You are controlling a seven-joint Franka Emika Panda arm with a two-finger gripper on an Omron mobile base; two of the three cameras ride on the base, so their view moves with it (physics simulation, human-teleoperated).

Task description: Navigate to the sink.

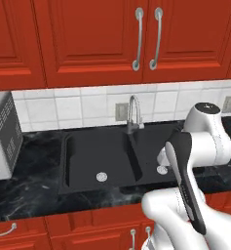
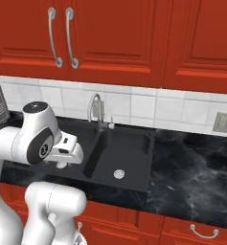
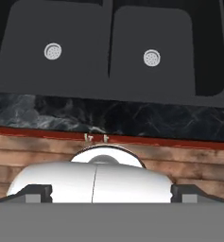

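Straight ahead of you: the sink (image 1: 105, 158) sits sunk in the black marble counter (image 1: 29, 188), its front wall close to the counter's front edge and its faucet (image 1: 133, 113) at the back edge against the tiled wall.
Sink layout: two basins side by side, a round silver drain (image 3: 53, 51) in each; the hand view looks down on both from above the counter's front edge.
Neighbours: a microwave (image 1: 2, 136) stands at the counter's left end; an outlet (image 2: 222, 122) is on the wall toward the right.
Progress: you seem to be essentially there, since the sink lies near the middle of both base views.
Doing it well: square the base to the counter's front edge, keep the divider between the basins centred in the hand view, and stop short of the red cabinet doors (image 1: 87, 229) below. Creep in slowly; the folded arm overhangs the counter.
Gripper (image 3: 111, 193): tucked above the counter's front edge, holding nothing and touching nothing.
Fingers: both dark tips (image 3: 35, 193) show far apart at the bottom corners of the hand view, so you have them spread wide.
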